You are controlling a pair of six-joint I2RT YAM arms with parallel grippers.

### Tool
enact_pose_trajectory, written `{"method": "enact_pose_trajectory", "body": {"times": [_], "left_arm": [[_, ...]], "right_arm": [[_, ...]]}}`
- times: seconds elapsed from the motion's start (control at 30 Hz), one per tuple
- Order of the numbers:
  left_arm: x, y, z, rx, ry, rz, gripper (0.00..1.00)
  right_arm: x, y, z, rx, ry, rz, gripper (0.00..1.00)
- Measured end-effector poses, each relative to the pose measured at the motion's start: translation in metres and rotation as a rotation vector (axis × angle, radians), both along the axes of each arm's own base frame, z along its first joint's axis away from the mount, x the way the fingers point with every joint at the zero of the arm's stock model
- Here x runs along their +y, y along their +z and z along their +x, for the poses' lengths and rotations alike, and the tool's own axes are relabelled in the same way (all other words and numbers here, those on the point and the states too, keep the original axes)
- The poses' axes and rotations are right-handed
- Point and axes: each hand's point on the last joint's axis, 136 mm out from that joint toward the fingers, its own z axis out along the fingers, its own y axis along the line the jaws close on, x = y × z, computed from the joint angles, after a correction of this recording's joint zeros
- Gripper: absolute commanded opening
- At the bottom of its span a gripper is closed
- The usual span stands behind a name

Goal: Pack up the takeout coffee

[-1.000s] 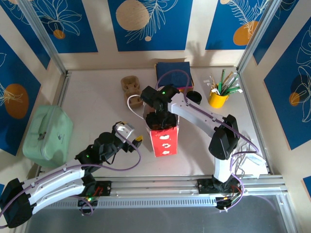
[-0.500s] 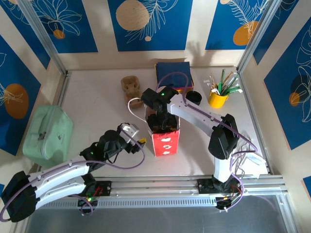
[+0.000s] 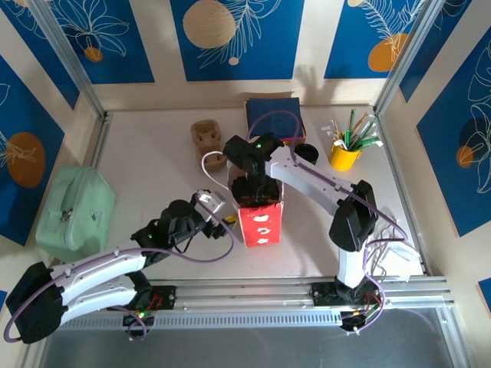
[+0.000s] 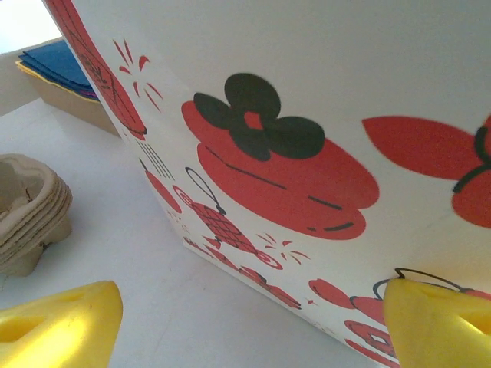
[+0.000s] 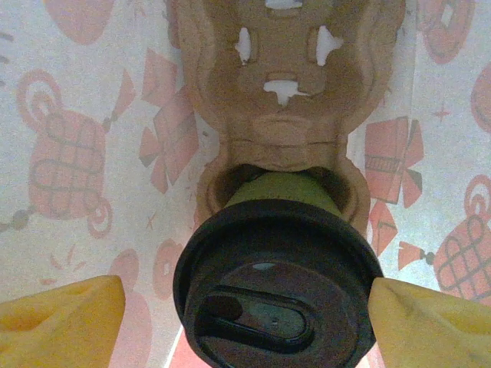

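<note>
Takeout coffee (image 5: 278,284), hemmed by bag (image 5: 84,92) walls, stands between right gripper's (image 5: 245,323) wide fingers (image 5: 61,322); left gripper (image 4: 253,322) wide.

Matt plastic coffee lid (image 5: 278,287), rough pulp carrier (image 5: 284,115)

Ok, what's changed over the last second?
The left gripper slid right, up beside the red bag, jaws still open. The right gripper stayed inside the bag, open either side of the takeout coffee. Bag unmoved; nothing gripped or released.
</note>
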Motion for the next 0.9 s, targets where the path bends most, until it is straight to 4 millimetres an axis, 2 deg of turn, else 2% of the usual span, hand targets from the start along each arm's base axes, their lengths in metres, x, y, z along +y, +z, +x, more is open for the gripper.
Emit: {"method": "enact_pose_trajectory", "body": {"times": [0.5, 0.9], "left_arm": [[-0.0027, 0.0057, -0.0003, -0.016, -0.012, 0.000, 0.88], [-0.0008, 0.0086, -0.0006, -0.023, -0.005, -0.003, 0.88]], "right_arm": [[0.0000, 0.0000, 0.0000, 0.000, 0.000, 0.000, 0.67], [0.0000, -0.0004, -0.0001, 0.001, 0.000, 0.000, 0.66]]}}
